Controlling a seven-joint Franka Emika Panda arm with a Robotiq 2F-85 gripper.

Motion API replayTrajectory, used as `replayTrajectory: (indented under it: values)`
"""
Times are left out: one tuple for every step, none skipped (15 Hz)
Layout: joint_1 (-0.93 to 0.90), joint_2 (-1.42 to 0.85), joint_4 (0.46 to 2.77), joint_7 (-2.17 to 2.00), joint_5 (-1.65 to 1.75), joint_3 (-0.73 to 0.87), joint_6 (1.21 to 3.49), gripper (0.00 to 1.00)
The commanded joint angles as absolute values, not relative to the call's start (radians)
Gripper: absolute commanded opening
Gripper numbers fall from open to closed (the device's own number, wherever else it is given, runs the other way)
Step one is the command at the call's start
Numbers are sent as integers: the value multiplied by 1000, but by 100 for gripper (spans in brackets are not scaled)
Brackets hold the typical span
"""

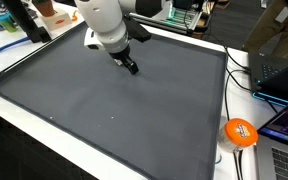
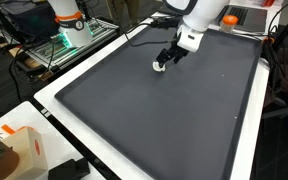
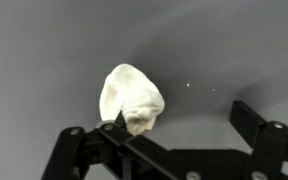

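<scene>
One white crumpled lump (image 3: 132,97) lies on the single dark mat (image 1: 114,110) covering the worktop (image 2: 44,100). It sits directly beneath the one gripper (image 3: 179,115), whose jaws stand wide apart and hold nothing. In the wrist view one finger (image 3: 116,128) overlaps the lump's lower edge, though contact cannot be determined. Off the mat, well apart, sit one orange round object (image 1: 241,132) and two laptops (image 1: 284,140).

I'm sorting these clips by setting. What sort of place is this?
Most likely a robotics lab or office workspace: a white table covered by a big dark grey mat, two open laptops with cables at its edge, and what looks like a second robot arm behind it.
</scene>
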State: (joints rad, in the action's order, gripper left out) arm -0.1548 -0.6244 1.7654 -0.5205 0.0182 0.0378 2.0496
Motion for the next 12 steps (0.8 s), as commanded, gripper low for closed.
replayTrajectory:
  values:
    - [-190, -646, 1761, -571, 69, 76, 2013, 100]
    - [-202, -644, 1762, -588, 90, 87, 2012, 100]
    - [-210, -642, 1762, -601, 112, 93, 2008, 100]
    - [-219, -622, 1768, -613, 134, 98, 2004, 100]
    - [-222, -598, 1776, -613, 148, 96, 1997, 100]
    - [-223, -570, 1787, -606, 160, 91, 1993, 100]
    - [-227, -547, 1796, -605, 178, 92, 1993, 100]
    - [-232, -521, 1802, -604, 200, 94, 1985, 100]
    - [-229, -506, 1801, -594, 210, 90, 1974, 100]
    - [-218, -485, 1807, -573, 201, 77, 1972, 100]
    - [-217, -466, 1812, -566, 205, 72, 1972, 100]
    - [-217, -439, 1828, -557, 215, 69, 1989, 100]
